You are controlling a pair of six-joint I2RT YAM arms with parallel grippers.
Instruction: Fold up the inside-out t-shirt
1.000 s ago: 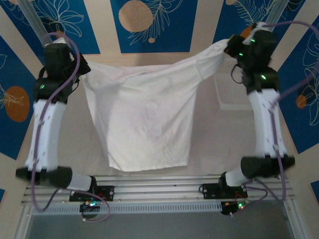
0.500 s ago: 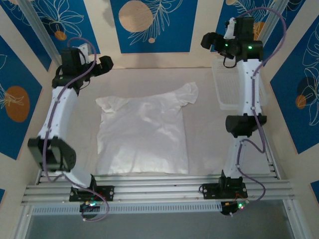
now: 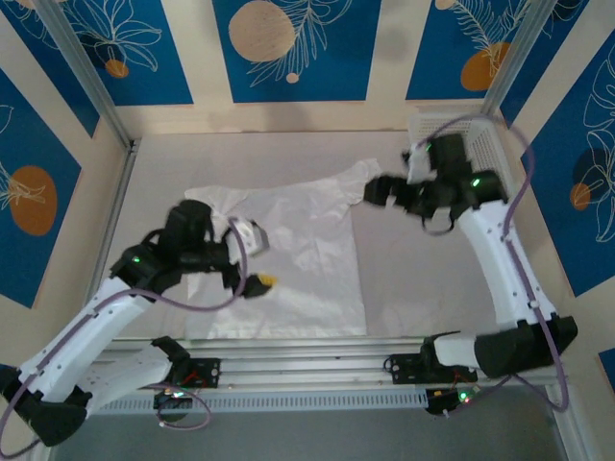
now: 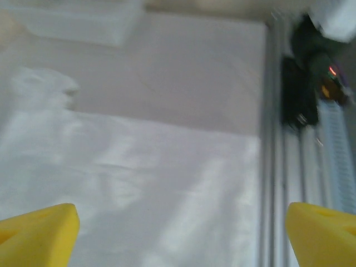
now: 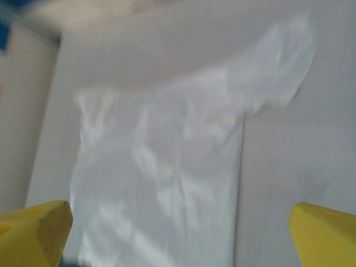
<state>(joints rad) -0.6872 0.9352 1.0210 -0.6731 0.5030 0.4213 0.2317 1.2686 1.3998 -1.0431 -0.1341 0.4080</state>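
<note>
Though wrinkled all over, spread flat in the middle of the table [image 3: 432, 279]: the inside-out t-shirt [image 3: 307, 230], plain white, hem toward the near edge, one short sleeve reaching toward the far right. Left part of the body covered from above by the left arm.

Over that left part, the left end effector [image 3: 258, 259], with one yellow fingertip [image 3: 261, 281] plain in the overhead view. Just beside the right sleeve, the right end effector [image 3: 382, 190], dark and slightly blurred from above; how far open, hard to tell there.

From the left wrist, closer detail: left end effector [image 4: 178, 233] spread wide and gripping nothing, yellow pads [image 4: 39, 231] at the two lower corners, white cloth below and beyond them. Also the shirt's straight edge against grey table, a sleeve at upper left, and an aluminium rail [image 4: 267, 167] running down the right side, all soft with blur.

From the right wrist: right end effector [image 5: 178, 233] likewise spread wide and empty, yellow pads [image 5: 33, 231] far apart, nearly the whole shirt laid out beyond them, sleeve at upper right.

Overhead again: a white lattice basket [image 3: 480, 144] at the table's far right corner, apart from the shirt, partly behind the right arm.
</note>
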